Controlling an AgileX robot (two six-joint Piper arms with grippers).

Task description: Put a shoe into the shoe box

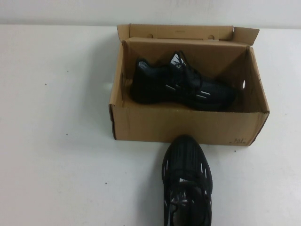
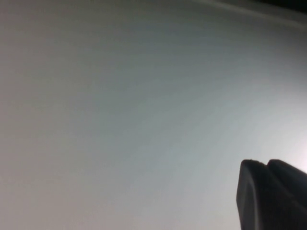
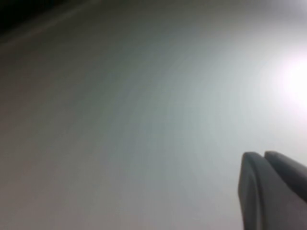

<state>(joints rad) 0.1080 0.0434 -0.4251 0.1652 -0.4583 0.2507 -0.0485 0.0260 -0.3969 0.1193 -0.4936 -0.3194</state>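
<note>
A brown cardboard shoe box point(image 1: 188, 127) stands open at the table's middle, lid flap raised at the back. One black shoe point(image 1: 181, 87) lies on its side inside it. A second black shoe point(image 1: 187, 181) stands on the table just in front of the box, toe touching the box's front wall. Neither arm shows in the high view. My left gripper point(image 2: 263, 165) shows only in the left wrist view, fingers pressed together, raised high and pointing up. My right gripper point(image 3: 261, 155) shows only in the right wrist view, fingers together, raised high and pointing up.
The white table point(image 1: 56, 141) spreads wide to the left and right of the box. A pale wall runs along the table's far edge.
</note>
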